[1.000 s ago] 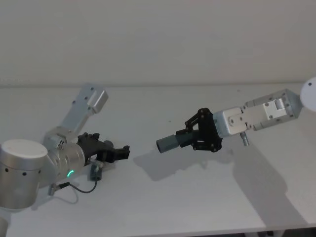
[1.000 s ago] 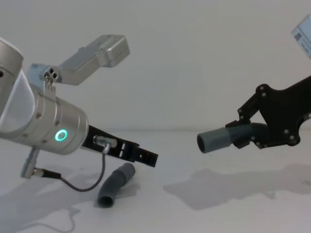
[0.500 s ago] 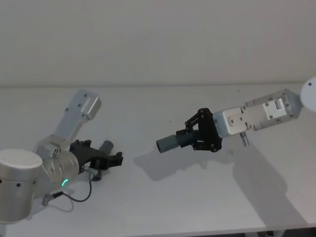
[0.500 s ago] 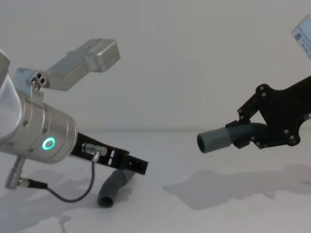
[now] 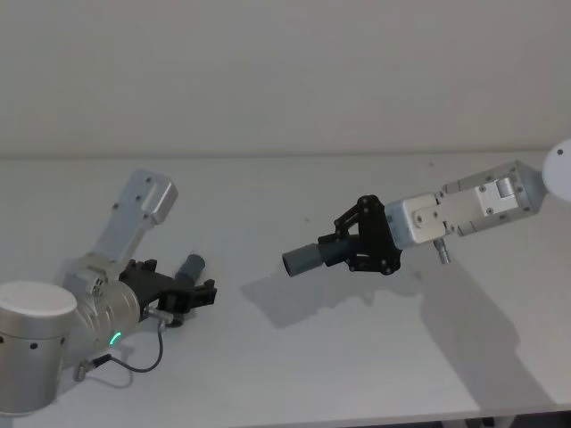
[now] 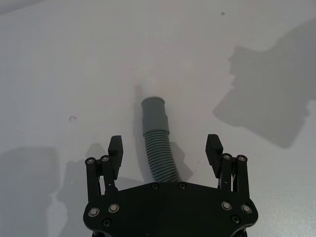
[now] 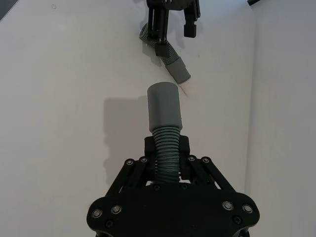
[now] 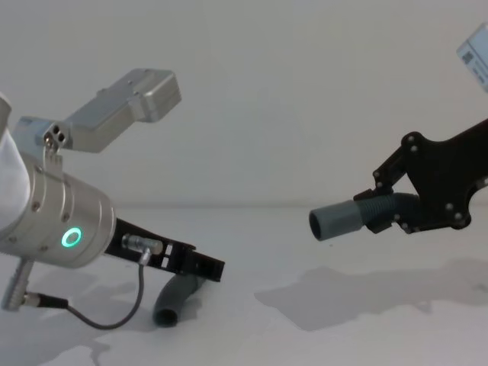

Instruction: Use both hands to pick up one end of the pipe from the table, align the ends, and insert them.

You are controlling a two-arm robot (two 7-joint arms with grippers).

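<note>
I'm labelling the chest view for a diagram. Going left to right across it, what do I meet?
The green ring light → left gripper → collar of the held pipe piece → right gripper. The lying pipe piece overlaps the left gripper, so it is skipped.

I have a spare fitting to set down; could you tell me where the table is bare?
Bare table: the near middle between left gripper and right gripper, plus the far strip behind both. Crowded: by the left gripper, open astride the pipe. The right holds its piece aloft.
</note>
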